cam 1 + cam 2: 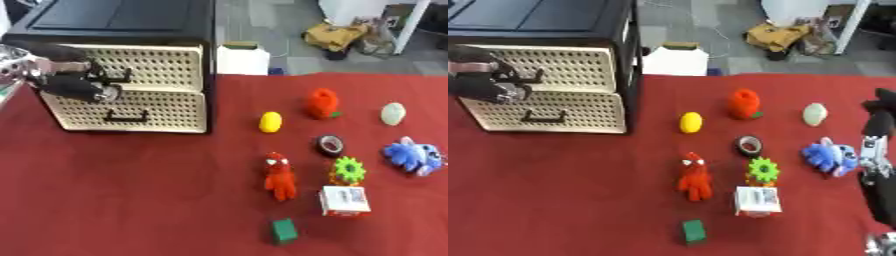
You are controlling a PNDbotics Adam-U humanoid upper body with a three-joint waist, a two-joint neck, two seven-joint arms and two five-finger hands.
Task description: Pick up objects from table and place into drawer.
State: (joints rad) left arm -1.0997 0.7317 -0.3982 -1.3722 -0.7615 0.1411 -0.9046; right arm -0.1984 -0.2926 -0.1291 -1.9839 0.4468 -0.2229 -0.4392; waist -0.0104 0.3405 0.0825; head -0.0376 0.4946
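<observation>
A black cabinet (131,20) with two beige perforated drawers stands at the table's back left; both drawers look pushed in. My left hand (74,84) is at the upper drawer's black handle (121,76). On the red cloth to the right lie a yellow egg shape (270,121), an orange-red toy (322,103), a pale egg (393,113), a black tape roll (330,144), a blue plush (413,155), a green gear (348,169), a red plush figure (280,176), a white and red box (343,200) and a green cube (283,230). My right hand (877,160) rests open at the right edge, fingers up, beside the blue plush.
A white box (242,59) sits behind the table next to the cabinet. Bags and clutter (337,35) lie on the floor beyond. Bare red cloth (131,190) spreads across the front left, below the lower drawer (131,107).
</observation>
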